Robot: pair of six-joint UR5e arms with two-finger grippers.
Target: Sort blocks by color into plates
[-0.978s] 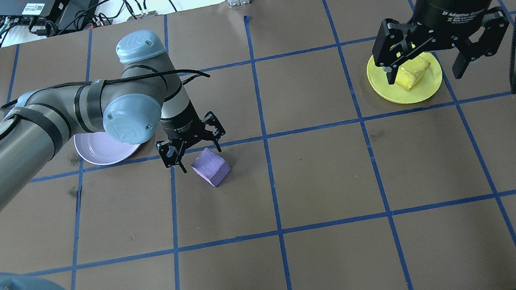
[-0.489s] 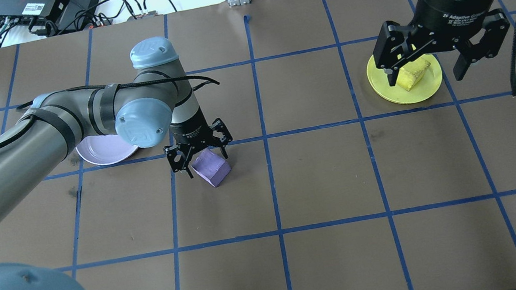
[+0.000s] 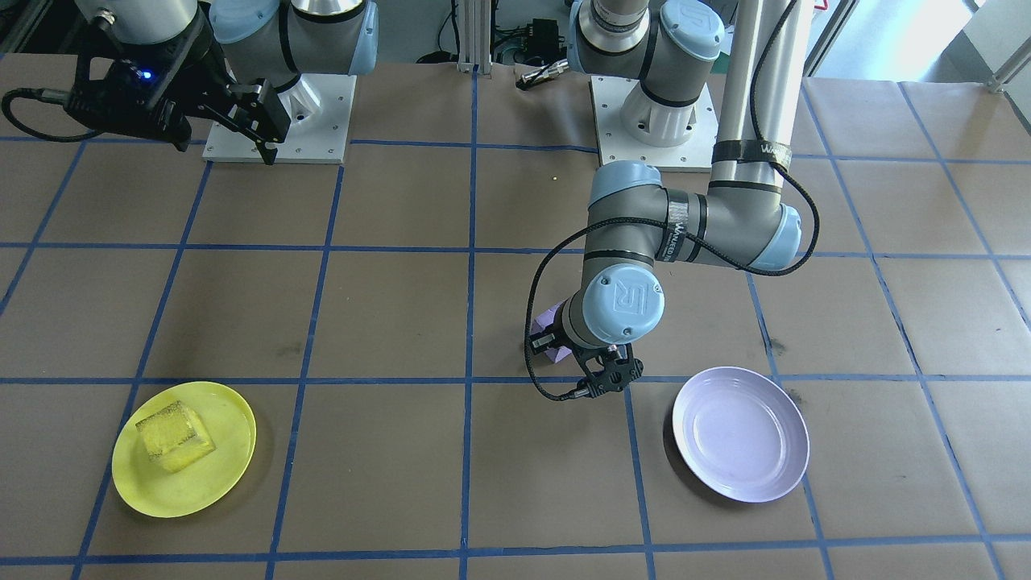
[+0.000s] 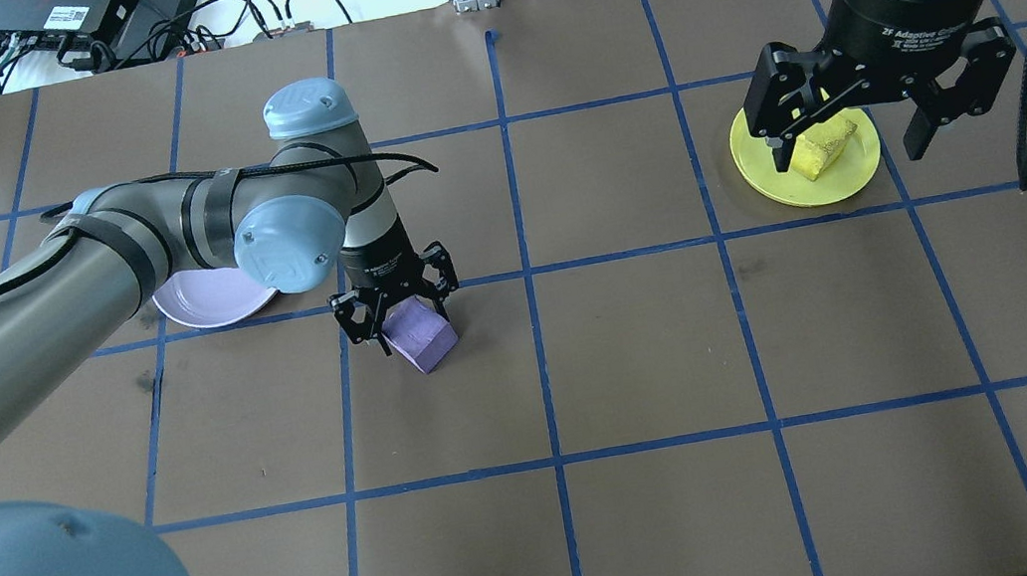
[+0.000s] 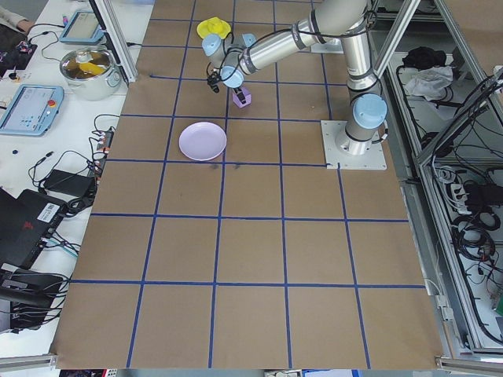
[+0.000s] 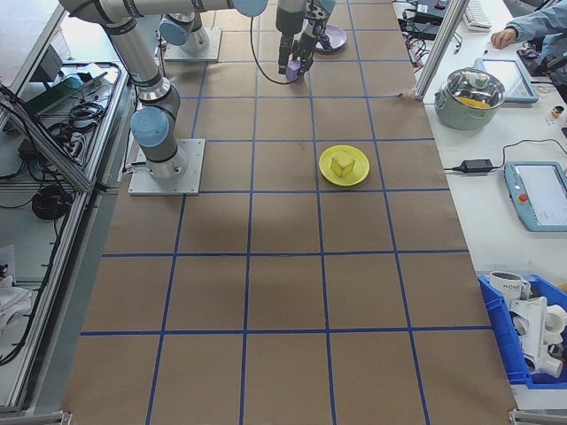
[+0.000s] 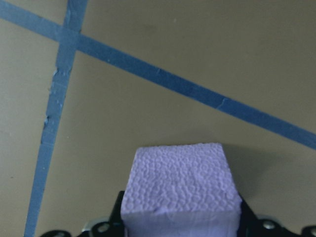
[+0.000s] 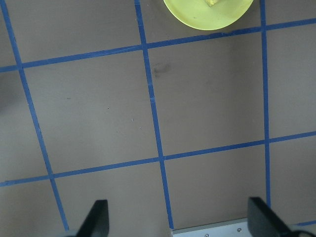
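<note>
Desk (image 4: 643, 350): brown surface ruled into squares by blue tape lines (image 4: 540, 355).

Purple block (image 4: 420, 333): pale, pebbled foam cube, resting on the desk just on the near side of a tape line in the overhead view, near the lavender plate but apart from it. In the left wrist view its top face (image 7: 180, 185) fills the lower centre, with black gripper parts showing at both of its lower corners.

Left gripper (image 4: 399, 316): lowered over the purple block, fingers (image 4: 361, 321) closed on the cube, one on each side. In the front-facing view the arm's wrist joint hides most of the block (image 3: 552, 337), leaving only a purple sliver.

Lavender plate (image 3: 741, 433): round, shallow, with a whitish sheen, nothing in it. In the overhead view it is partly hidden behind the left arm's wrist.

Yellow block (image 3: 175, 437): rough-surfaced cube lying inside the yellow plate (image 3: 149, 487), off-centre toward one side.

Right gripper (image 4: 846, 124): raised well above the desk, over the yellow plate's position in the overhead view, fingers (image 4: 776, 129) spread wide with nothing between them. The right wrist view shows both finger tips at the bottom edge and the plate's rim at the top edge.
</note>
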